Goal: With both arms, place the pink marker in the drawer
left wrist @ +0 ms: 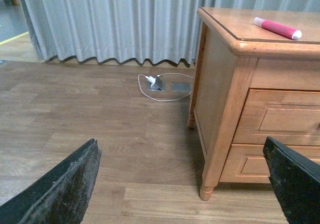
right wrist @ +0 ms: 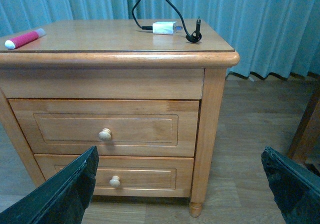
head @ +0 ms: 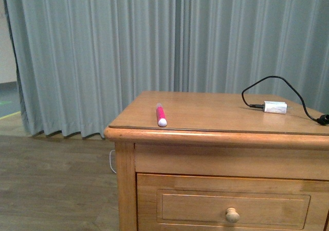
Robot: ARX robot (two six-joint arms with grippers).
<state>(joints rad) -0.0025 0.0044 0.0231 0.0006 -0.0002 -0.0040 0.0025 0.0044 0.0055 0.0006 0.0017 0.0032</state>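
Note:
The pink marker [head: 161, 114] with its white cap lies on the wooden cabinet top near the front left corner; it also shows in the left wrist view [left wrist: 277, 28] and the right wrist view [right wrist: 22, 39]. The upper drawer [head: 234, 202] is shut, with a round knob [head: 232, 215]; it also shows in the right wrist view [right wrist: 105, 128]. My left gripper [left wrist: 182, 184] is open and empty, low over the floor to the cabinet's left. My right gripper [right wrist: 180, 189] is open and empty, in front of the cabinet's right leg. Neither arm shows in the front view.
A white charger plug [head: 275, 107] with a black cable [head: 277, 82] lies at the back right of the cabinet top [head: 205, 112]. A second, lower drawer [right wrist: 115, 173] sits under the first. A floor socket with a white cord [left wrist: 160, 84] lies by the grey curtain [head: 103, 46].

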